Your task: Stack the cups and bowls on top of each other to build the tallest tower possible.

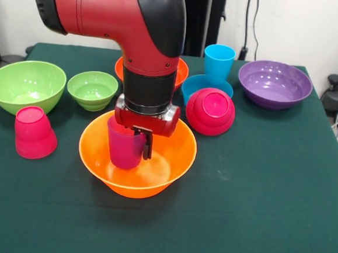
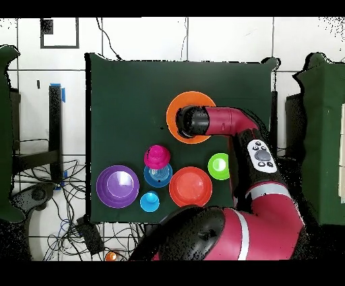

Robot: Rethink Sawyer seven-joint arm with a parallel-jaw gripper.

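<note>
I see the hand (image 1: 143, 142) clamped on the rim of the purple-magenta cup (image 1: 124, 147), which stands upright inside the large orange bowl (image 1: 136, 153) on the table (image 1: 257, 192). From overhead the arm (image 2: 226, 121) hides the cup entirely. Behind it, the red-orange bowl (image 1: 182, 73) is mostly covered by the wrist. The pink-red small bowl (image 1: 210, 111) lies upturned against the blue small bowl (image 1: 197, 83). The red-pink cup (image 1: 34, 131) sits inverted beside the large green bowl (image 1: 24, 86).
</note>
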